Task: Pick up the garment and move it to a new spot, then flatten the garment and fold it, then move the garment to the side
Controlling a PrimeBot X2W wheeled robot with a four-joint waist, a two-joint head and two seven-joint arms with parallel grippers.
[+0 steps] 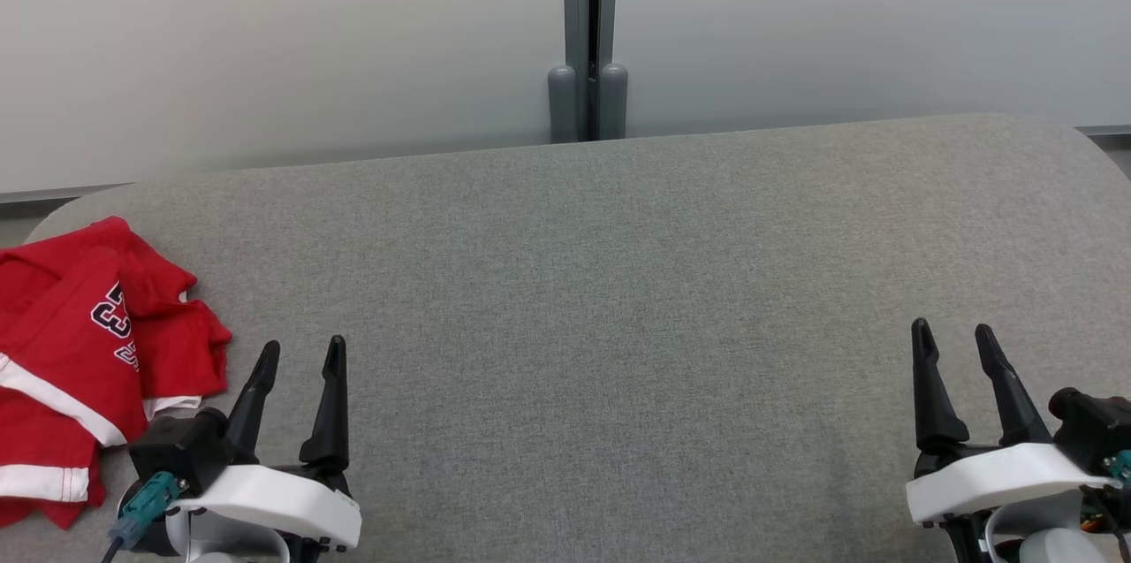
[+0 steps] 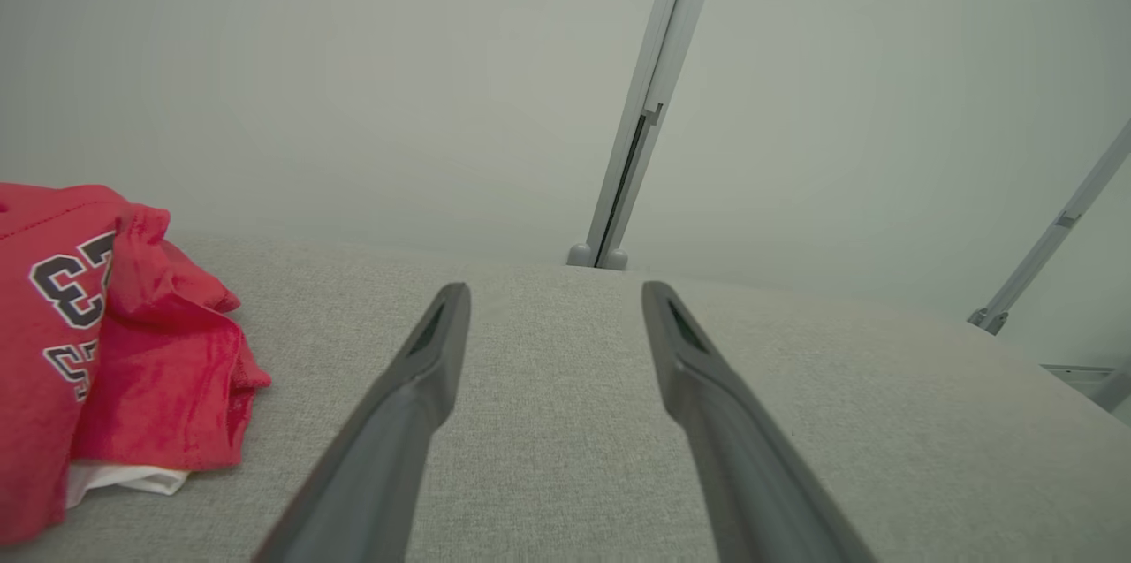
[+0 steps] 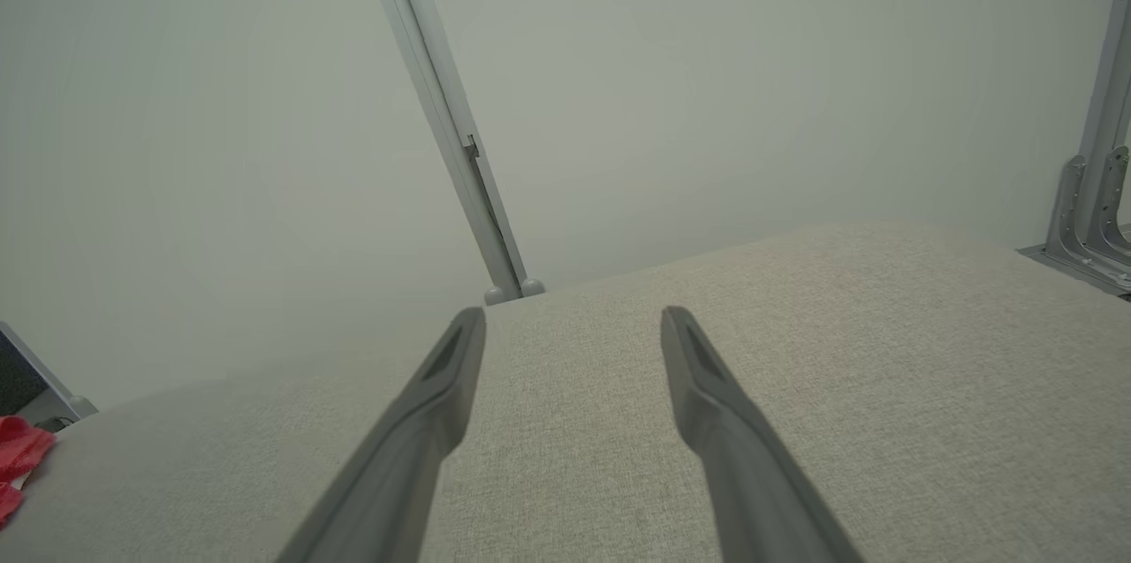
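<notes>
The garment [image 1: 79,351] is a red jersey with white trim and dark numbers, lying crumpled at the far left of the grey fabric table [image 1: 618,298]. My left gripper [image 1: 300,353] stands open just to its right, near the front edge, with nothing between its fingers. In the left wrist view the garment [image 2: 115,342] lies left of that gripper [image 2: 555,291], apart from the fingers. Over at the front right, my right gripper [image 1: 954,333] is open and holds nothing. A scrap of the garment [image 3: 19,457] peeks in at the left edge of the right wrist view, far from that gripper [image 3: 574,317].
A pale partition wall with a grey vertical post [image 1: 588,33] runs behind the table's far edge. The table's rounded corners curve away at the back left and back right. Metal brackets [image 3: 1091,218] stand beyond its right end.
</notes>
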